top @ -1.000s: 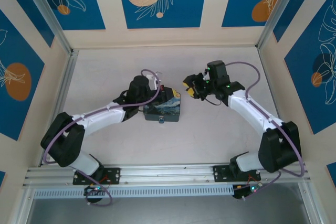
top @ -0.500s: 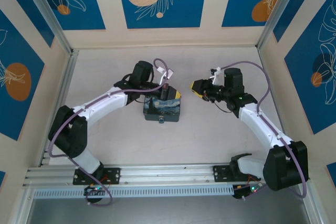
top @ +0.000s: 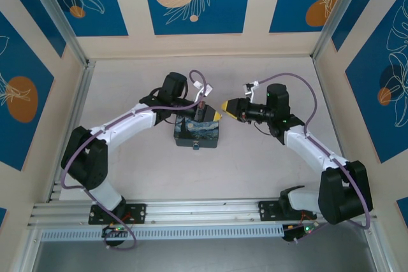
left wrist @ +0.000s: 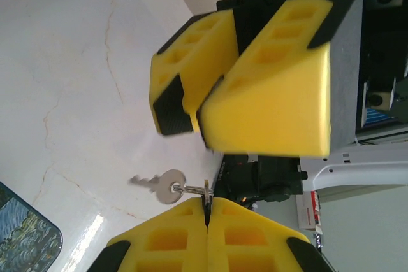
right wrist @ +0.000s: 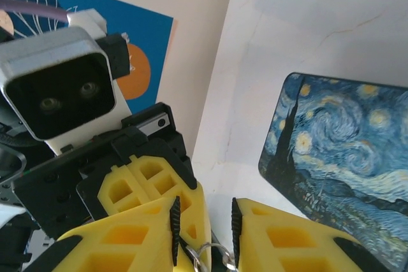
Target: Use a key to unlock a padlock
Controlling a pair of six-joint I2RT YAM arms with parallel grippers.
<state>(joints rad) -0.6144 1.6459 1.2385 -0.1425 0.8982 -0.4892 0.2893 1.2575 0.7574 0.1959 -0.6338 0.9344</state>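
My left gripper [left wrist: 207, 203] is shut on the key [left wrist: 206, 190], a thin dark sliver pinched upright between its yellow tips. A ring links it to a silver key [left wrist: 167, 186] that dangles to the side. My right gripper [right wrist: 204, 211] is open and tip to tip with the left one, its fingers [left wrist: 268, 100] either side of the key ring [right wrist: 205, 254]. In the top view both grippers meet just above the far right corner of the night-sky box [top: 199, 130]: left gripper [top: 211, 116], right gripper [top: 227, 106]. The padlock [top: 194, 145] is a tiny bluish speck at the box's near edge.
The box lies flat on the white table [top: 255, 164]. Patterned blue walls and metal posts [top: 70, 36] fence the table on three sides. Purple cables loop over both wrists.
My right gripper has swung left and turned until its tips reach the left gripper. The left gripper has risen a little and shifted slightly right. The box has stayed put.
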